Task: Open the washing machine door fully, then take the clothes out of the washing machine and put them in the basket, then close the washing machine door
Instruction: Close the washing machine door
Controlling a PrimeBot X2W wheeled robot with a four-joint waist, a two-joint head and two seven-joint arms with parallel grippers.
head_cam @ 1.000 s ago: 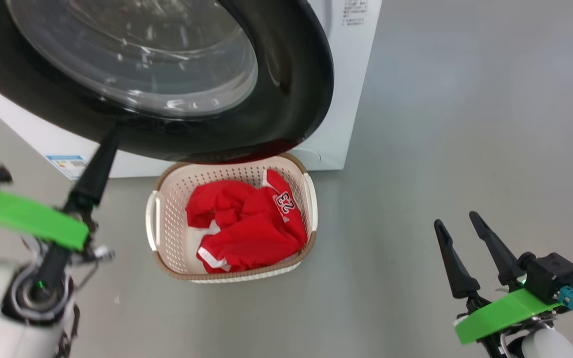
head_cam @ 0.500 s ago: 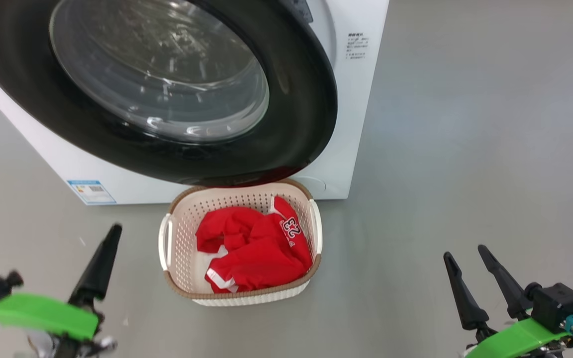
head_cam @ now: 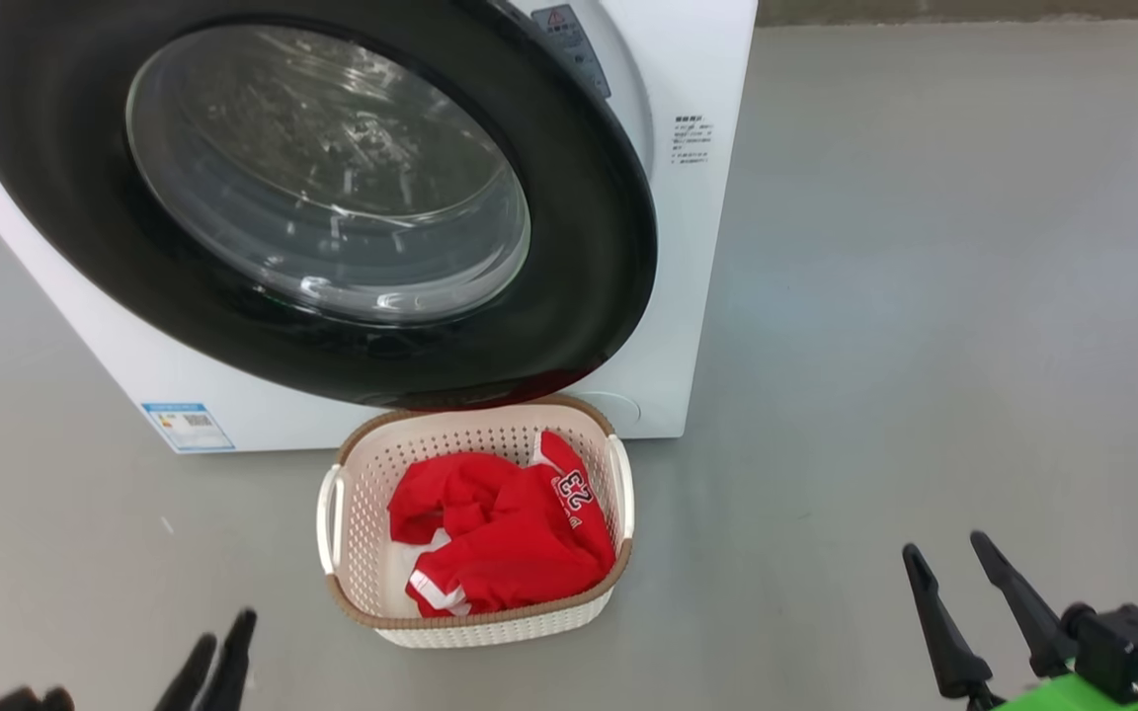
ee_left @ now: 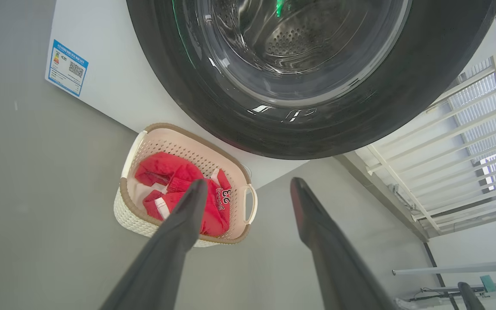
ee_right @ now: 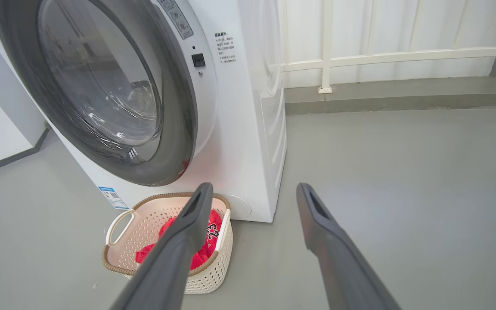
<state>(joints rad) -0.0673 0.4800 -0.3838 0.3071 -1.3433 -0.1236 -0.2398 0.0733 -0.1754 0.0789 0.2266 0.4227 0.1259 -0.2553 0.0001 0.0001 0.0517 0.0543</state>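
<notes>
The left hand [head_cam: 225,632] is cut off at the bottom edge of the head view, with only two spread, empty fingers showing; the right hand [head_cam: 944,545] is also released and empty. The clothes [head_cam: 510,533] lie in the basket [head_cam: 475,620] just before the washer [head_cam: 697,296], whose door [head_cam: 589,247] stands partly open. A second ago a left finger reached the door rim; now it is well apart.

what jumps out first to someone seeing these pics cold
The big glossy black-rimmed washing machine door dominates the upper left of the head view, on the white washing machine. Just below it, on the grey floor, bright red clothes lie in the cream basket.
</notes>
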